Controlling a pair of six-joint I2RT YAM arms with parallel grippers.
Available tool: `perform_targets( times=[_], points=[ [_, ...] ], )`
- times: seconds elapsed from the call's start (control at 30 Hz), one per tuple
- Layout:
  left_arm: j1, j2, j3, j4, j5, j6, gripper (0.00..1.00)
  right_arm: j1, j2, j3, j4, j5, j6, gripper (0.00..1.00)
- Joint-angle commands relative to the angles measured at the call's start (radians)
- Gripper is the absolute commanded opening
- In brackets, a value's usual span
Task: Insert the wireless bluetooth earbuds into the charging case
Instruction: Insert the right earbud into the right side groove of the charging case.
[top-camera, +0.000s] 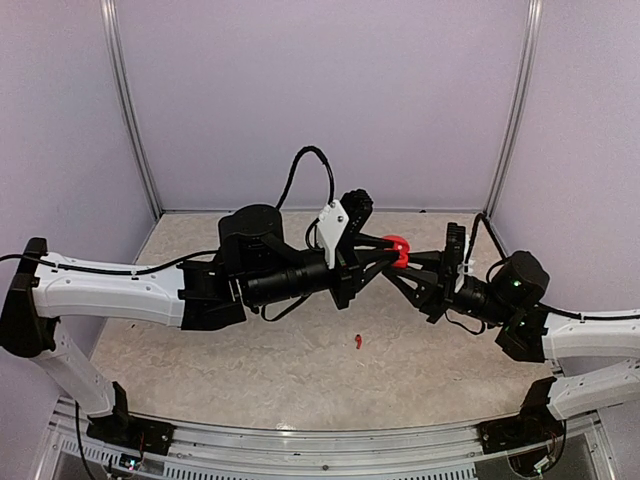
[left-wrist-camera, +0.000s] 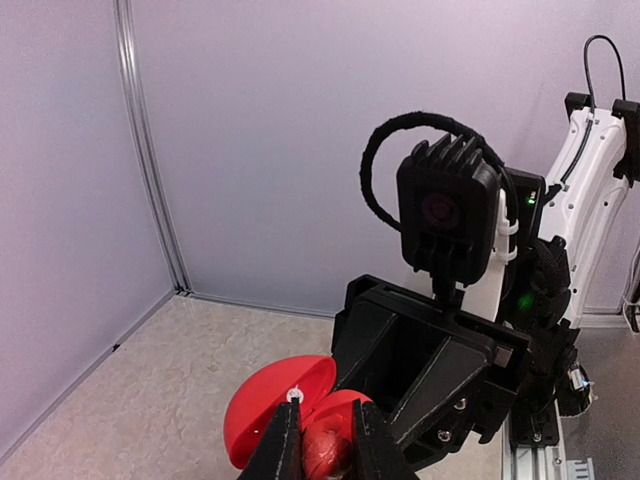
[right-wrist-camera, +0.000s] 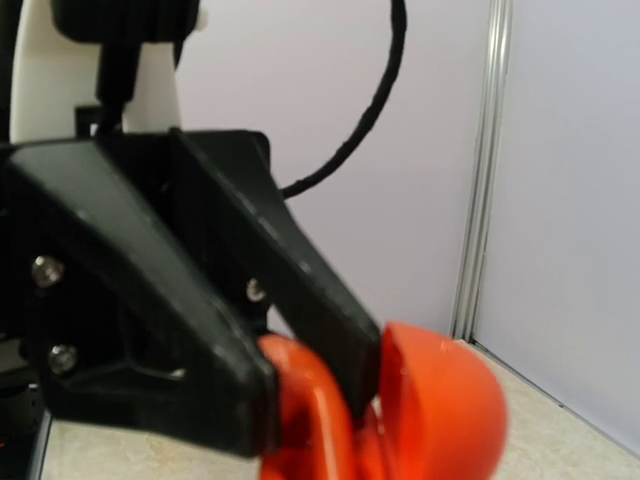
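Observation:
The red charging case (top-camera: 398, 250) hangs open above the middle of the table, between both grippers. My right gripper (top-camera: 412, 259) comes in from the right and is shut on the case. In the left wrist view the lid (left-wrist-camera: 262, 418) stands open to the left. My left gripper (left-wrist-camera: 326, 404) is shut on a small red earbud (left-wrist-camera: 325, 450), right over the case's open base. In the right wrist view the case (right-wrist-camera: 440, 400) fills the bottom, with the left gripper's black fingers (right-wrist-camera: 310, 290) against it; my own right fingers do not show there. Another red earbud (top-camera: 357, 342) lies on the table.
Lilac walls with metal corner posts (top-camera: 135, 130) (top-camera: 512, 120) close in the speckled tabletop (top-camera: 200, 350) on three sides. A metal rail (top-camera: 320, 440) with both arm bases runs along the near edge. A black cable (top-camera: 310, 165) loops above the left wrist.

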Motion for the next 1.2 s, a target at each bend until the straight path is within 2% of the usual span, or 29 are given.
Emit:
perform_targets(
  times=[0.0, 0.43, 1.17],
  points=[
    [0.003, 0.027, 0.019, -0.062, -0.024, 0.019, 0.16, 0.01, 0.011, -0.001, 0.046, -0.008, 0.011, 0.0],
    [0.003, -0.033, 0.048, -0.197, -0.073, 0.072, 0.12, 0.01, -0.001, 0.01, -0.096, 0.102, -0.063, 0.0],
    [0.01, -0.011, 0.117, -0.35, -0.088, 0.062, 0.09, 0.014, -0.015, 0.025, -0.173, 0.085, -0.207, 0.0]
  ],
)
